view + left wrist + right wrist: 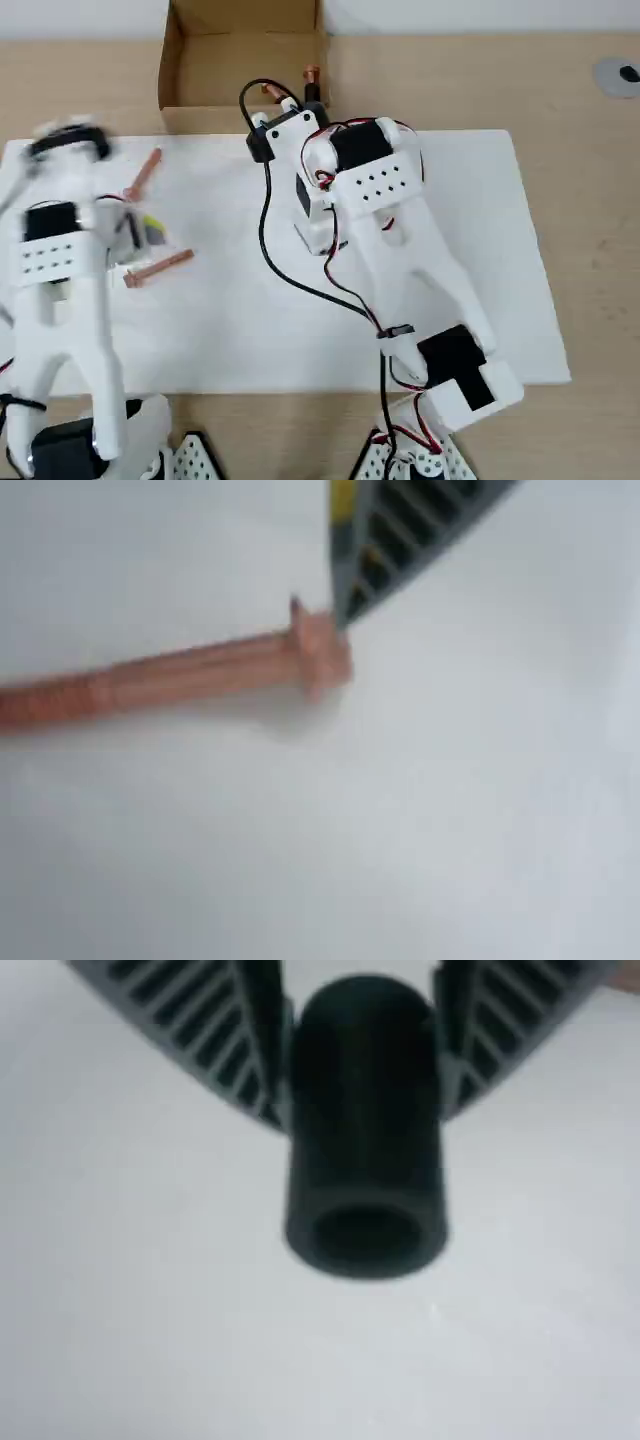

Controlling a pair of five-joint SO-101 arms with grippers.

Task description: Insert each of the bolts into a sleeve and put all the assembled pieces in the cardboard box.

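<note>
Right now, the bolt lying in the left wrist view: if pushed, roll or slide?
The bolt looks like rigid metal, so it shouldn't flex. Its round shank lies flat on the smooth white sheet: it probably rolls, arcing around its wider head.

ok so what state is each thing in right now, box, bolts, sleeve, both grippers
cardboard box: open on top
sleeve: clamped in the right gripper, bore empty
right gripper: shut on the sleeve
nearer bolt: lying flat on the white mat, no sleeve on it
other bolt: lying flat on the mat, no sleeve
left gripper: at the nearer bolt's head, open or shut unclear
</note>
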